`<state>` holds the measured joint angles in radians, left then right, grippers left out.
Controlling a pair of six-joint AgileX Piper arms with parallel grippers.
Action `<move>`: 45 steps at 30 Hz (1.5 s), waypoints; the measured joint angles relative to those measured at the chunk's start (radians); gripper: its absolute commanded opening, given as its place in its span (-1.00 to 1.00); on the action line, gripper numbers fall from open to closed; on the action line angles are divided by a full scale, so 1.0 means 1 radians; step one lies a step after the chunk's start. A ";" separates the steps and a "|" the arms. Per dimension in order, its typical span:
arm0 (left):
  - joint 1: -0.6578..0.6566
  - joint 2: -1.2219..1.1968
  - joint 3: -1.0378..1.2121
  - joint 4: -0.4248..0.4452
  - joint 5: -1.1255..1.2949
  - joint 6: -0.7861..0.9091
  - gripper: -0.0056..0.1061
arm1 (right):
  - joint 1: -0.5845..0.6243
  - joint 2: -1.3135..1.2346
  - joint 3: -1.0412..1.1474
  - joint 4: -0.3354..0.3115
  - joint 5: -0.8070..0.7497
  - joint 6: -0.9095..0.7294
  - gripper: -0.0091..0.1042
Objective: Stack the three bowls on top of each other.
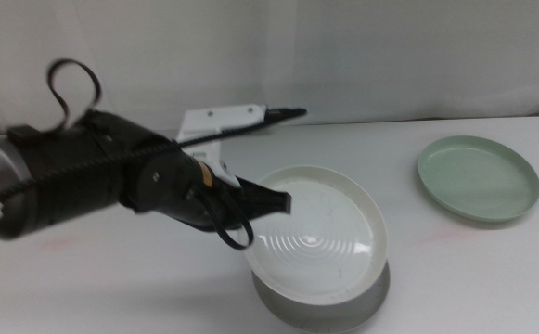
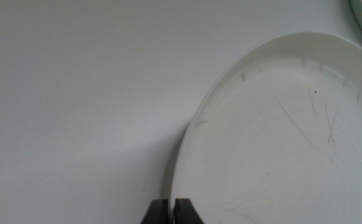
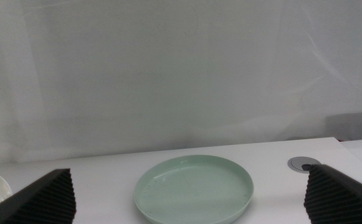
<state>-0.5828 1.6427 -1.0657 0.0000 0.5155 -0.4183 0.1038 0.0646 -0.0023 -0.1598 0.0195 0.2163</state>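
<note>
Left gripper (image 1: 283,199) is clamped on the white bowl's (image 1: 320,232) rim, holding it tilted over the grey bowl (image 1: 325,311), which is mostly hidden beneath; contact between them is unclear. The mint bowl (image 1: 478,176) sits well apart to the right. A white panel (image 1: 215,125) lies behind the arm. Right gripper (image 3: 187,214) waits with jaws wide apart, holding nothing.

A black left arm (image 1: 111,176) with looping black cable, white zip tie and dark end effector (image 1: 274,199).

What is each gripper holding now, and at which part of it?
The left gripper is shut on the white bowl, pinching its rim at the side away from the green bowl. The right gripper is open and holds nothing.
</note>
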 measured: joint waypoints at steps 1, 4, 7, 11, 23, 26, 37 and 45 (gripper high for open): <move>-0.009 0.002 0.011 0.000 -0.013 -0.005 -0.95 | 0.000 0.000 0.000 0.000 0.000 0.000 0.97; -0.018 0.027 0.023 -0.005 -0.050 -0.019 -0.95 | 0.000 0.000 0.000 0.000 0.000 0.000 0.97; -0.019 0.070 0.026 -0.005 -0.073 -0.026 -0.95 | 0.000 0.000 0.000 0.000 0.000 0.000 0.97; -0.020 0.122 0.026 -0.005 -0.091 -0.038 -0.95 | 0.000 0.000 0.000 0.000 0.000 0.000 0.97; -0.050 0.198 0.026 -0.008 -0.126 -0.053 -0.95 | 0.000 0.000 0.000 0.000 0.000 -0.002 0.97; -0.050 0.205 0.026 -0.008 -0.129 -0.054 -0.91 | 0.000 0.000 0.000 0.000 0.000 -0.002 0.97; -0.050 0.211 0.020 -0.009 -0.133 -0.036 0.74 | 0.000 0.000 0.000 0.000 0.000 -0.002 0.97; -0.037 0.100 -0.045 0.122 -0.118 0.015 0.74 | 0.000 0.000 0.000 0.002 -0.002 0.001 0.97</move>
<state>-0.6193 1.7428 -1.1103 0.1222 0.3973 -0.4038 0.1038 0.0646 -0.0023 -0.1579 0.0177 0.2169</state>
